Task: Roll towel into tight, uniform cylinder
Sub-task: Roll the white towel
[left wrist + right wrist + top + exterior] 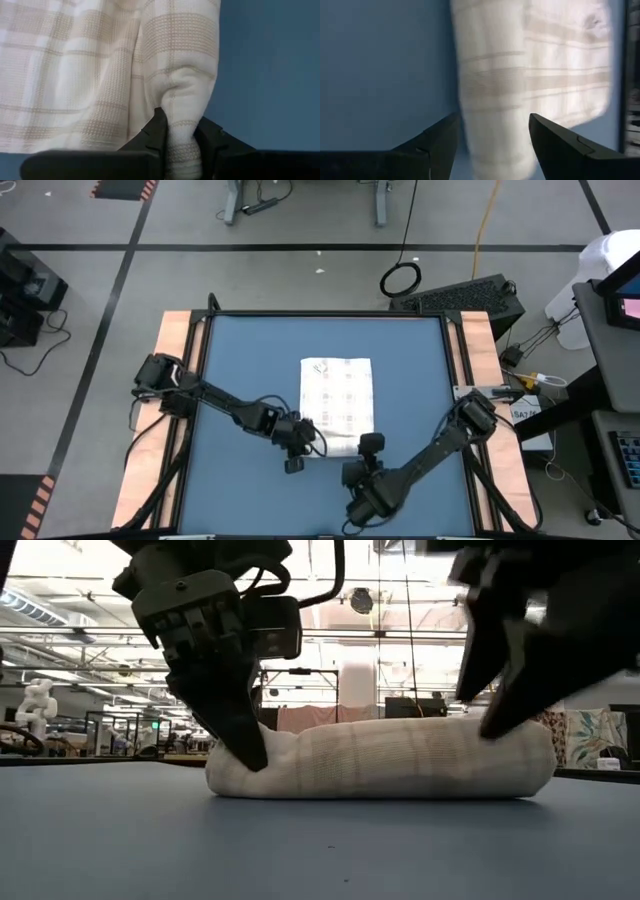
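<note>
So far, only a small part of the job looks done. From above, the towel (337, 402) lies on the blue mat (240, 350) in the middle of the counter (178, 330), and most of it is flat. Only the edge nearest the arms is rolled up into a short fat roll. The left gripper (293, 452) is at one end of that roll and the right gripper (370, 445) is at the other end. From table height, the roll looks like a soft, puffy log lying on the mat, not a tight one yet. The left gripper (250, 745) presses into one end and the right gripper (495, 720) hovers above the other end. In the left wrist view, the left jaws are nearly closed and pinch a fold of the towel (180, 100) between them. In the right wrist view, the right jaws stand wide apart on either side of the roll (492, 100) and do not squeeze it. I think the roll must travel across all the flat cloth and get firmer and more even.
</note>
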You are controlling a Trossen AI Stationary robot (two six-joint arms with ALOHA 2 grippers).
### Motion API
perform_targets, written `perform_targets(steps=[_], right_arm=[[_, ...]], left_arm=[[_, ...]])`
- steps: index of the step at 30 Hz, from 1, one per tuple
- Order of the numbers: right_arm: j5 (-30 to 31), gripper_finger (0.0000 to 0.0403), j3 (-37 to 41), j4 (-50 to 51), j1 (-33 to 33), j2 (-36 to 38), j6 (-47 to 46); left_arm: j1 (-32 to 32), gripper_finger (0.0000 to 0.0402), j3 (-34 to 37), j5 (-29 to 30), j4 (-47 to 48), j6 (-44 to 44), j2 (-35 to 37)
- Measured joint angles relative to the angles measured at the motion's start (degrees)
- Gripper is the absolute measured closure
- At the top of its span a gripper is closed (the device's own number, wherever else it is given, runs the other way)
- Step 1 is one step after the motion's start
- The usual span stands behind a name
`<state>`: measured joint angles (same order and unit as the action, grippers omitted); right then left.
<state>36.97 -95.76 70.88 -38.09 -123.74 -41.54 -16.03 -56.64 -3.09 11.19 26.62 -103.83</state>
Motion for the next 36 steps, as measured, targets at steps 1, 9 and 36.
perform_targets(steps=[1, 9, 36], right_arm=[[-0.91, 0.0172, 0.87, -1.42, 0.59, 0.0, 0.98], [-2.85, 0.0172, 2.97, -6.02, 3.86, -0.02, 3.83], [-22.86, 0.0228, 9.68, -19.5, 15.2, 1.57, 14.28]], left_arm=[[0.25, 0.0341, 0.09, -0.75, -0.08, -0.17, 0.0], [1.11, 0.0341, 0.18, -2.8, -0.29, -0.65, -0.04], [-5.21, 0.0115, 0.53, 14.38, 11.34, -7.98, 8.37]])
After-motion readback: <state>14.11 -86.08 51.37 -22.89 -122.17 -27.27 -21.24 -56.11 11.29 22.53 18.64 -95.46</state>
